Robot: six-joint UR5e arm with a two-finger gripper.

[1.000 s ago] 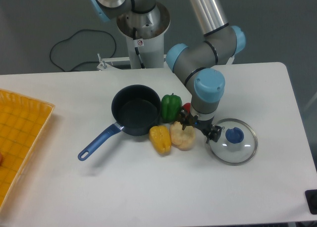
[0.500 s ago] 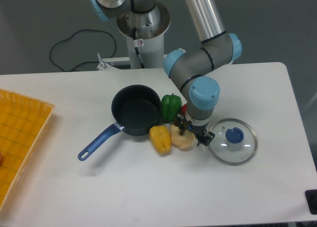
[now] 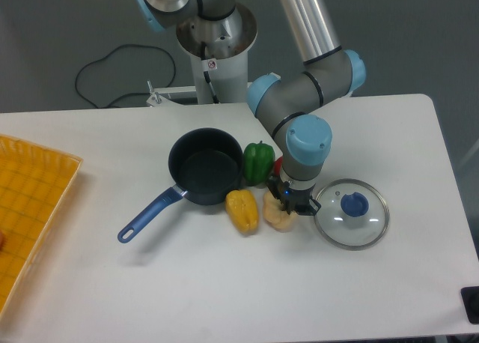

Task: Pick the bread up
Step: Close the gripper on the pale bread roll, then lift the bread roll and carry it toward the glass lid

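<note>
The arm is bending down over the white table (image 3: 389, 283), its gripper (image 3: 288, 202) pressing around the bread (image 3: 275, 214), jaws narrowed on it.

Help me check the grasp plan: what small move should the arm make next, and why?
Probably lift straight up a little. The gripper sits low over the bread, seemingly closed on it, with the yellow pepper and glass lid crowding either side.
</note>
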